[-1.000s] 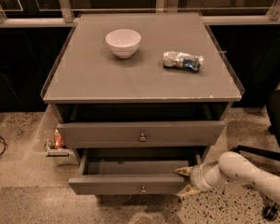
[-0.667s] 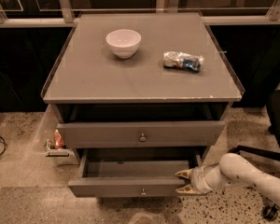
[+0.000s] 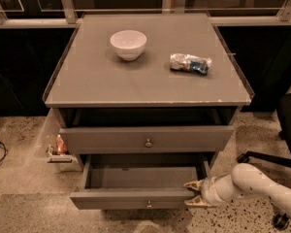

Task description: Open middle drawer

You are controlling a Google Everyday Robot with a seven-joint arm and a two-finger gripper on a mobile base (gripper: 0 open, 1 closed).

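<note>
The middle drawer (image 3: pixel 136 198) is the lower grey front with a small round knob (image 3: pixel 148 204). It stands pulled out from the grey cabinet (image 3: pixel 136 81), and its inside shows bare. My gripper (image 3: pixel 193 193) is at the right end of that drawer's front panel, low on the right. Its fingers are closed, one finger (image 3: pixel 191 184) just inside the drawer and the other in front of the panel. The white arm (image 3: pixel 252 186) comes in from the lower right.
Above is another grey drawer front (image 3: pixel 145 139) with its own knob. A white bowl (image 3: pixel 128 43) and a crumpled snack bag (image 3: pixel 189 63) lie on the cabinet top. A clear bin (image 3: pixel 56 147) stands at the cabinet's left. A black chair base (image 3: pixel 266 159) is on the right.
The middle drawer has slid a little further out toward the camera. The gripper has moved with it, staying at the right end of the front.
</note>
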